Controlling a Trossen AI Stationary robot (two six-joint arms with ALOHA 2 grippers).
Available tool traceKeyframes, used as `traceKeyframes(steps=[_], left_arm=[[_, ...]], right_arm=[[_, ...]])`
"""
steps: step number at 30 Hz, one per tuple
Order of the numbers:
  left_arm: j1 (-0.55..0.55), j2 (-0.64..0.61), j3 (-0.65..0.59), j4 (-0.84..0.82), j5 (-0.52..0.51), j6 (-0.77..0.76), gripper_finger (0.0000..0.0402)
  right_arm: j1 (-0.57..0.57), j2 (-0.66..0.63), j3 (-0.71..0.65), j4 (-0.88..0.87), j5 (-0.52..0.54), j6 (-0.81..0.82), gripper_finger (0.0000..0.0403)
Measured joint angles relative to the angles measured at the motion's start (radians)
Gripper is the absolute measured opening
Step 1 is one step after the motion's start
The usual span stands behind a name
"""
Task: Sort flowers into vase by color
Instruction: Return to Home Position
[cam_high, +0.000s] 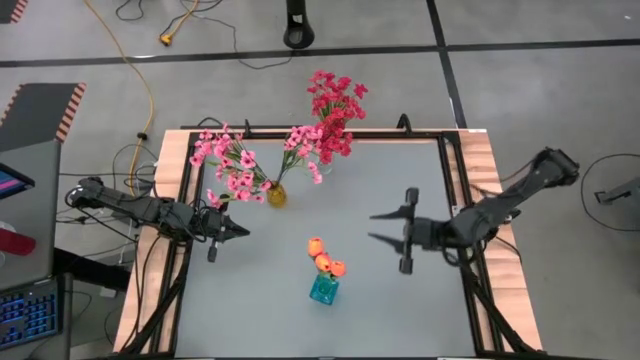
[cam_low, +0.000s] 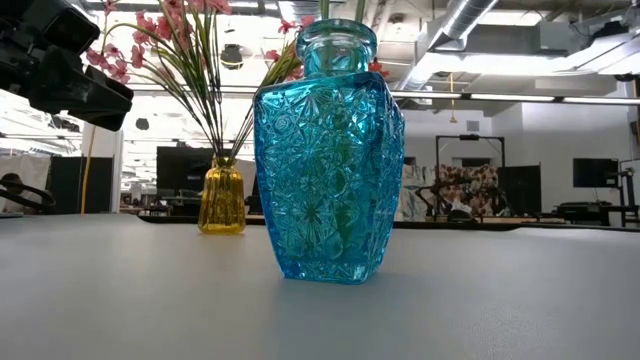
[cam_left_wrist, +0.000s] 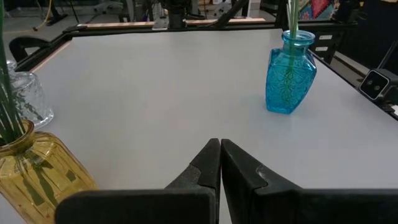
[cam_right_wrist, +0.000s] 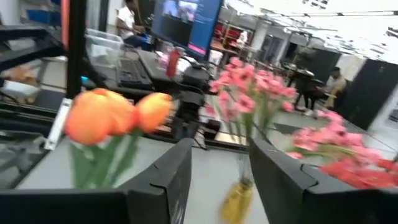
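orange tulips (cam_high: 326, 262) standing in blue vase (cam_high: 323, 290), pink sprays (cam_high: 228, 165) sitting in yellow vase (cam_high: 276, 195). left gripper (cam_high: 245, 231) pinched closed, hovering near yellow vase; right gripper (cam_high: 371, 226) about half open and empty, hovering near orange tulips.

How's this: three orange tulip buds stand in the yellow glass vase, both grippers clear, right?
No: the orange tulip buds stand in the blue cut-glass vase, per the high view; left gripper and right gripper are clear.
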Motion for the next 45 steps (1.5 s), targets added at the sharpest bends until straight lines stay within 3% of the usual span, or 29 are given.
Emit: traceKeyframes(steps=[4,11,18,24,27,35,45], left_arm=[[0.000,0.000,0.000,0.001,0.000,0.004,0.0000],[0.000,-0.002,0.010,0.005,-0.060,0.078,0.0000],[0.000,-0.071,0.023,-0.003,-0.078,0.202,0.0000],[0.000,-0.216,0.023,-0.079,-0.076,0.258,0.0000],[0.003,-0.211,0.032,-0.080,-0.079,0.276,0.0000],[0.059,-0.212,0.035,-0.048,-0.078,0.338,0.0000],[0.184,-0.212,0.035,0.016,0.011,0.368,0.0000]], right_arm=[[-0.039,-0.097,0.000,-0.133,-0.026,0.000,0.0149],[-0.098,-0.245,0.000,-0.424,-0.046,0.063,0.0023],[-0.176,-0.339,-0.005,-0.648,-0.198,0.183,0.0034],[-0.230,-0.442,-0.135,-0.620,-0.208,0.194,0.0017],[-0.261,-0.505,-0.228,-0.559,-0.239,0.195,0.0020],[-0.394,-0.644,-0.485,-0.306,-0.411,0.192,0.0024],[-0.633,-0.657,-0.716,-0.025,-0.667,0.196,0.0031]])
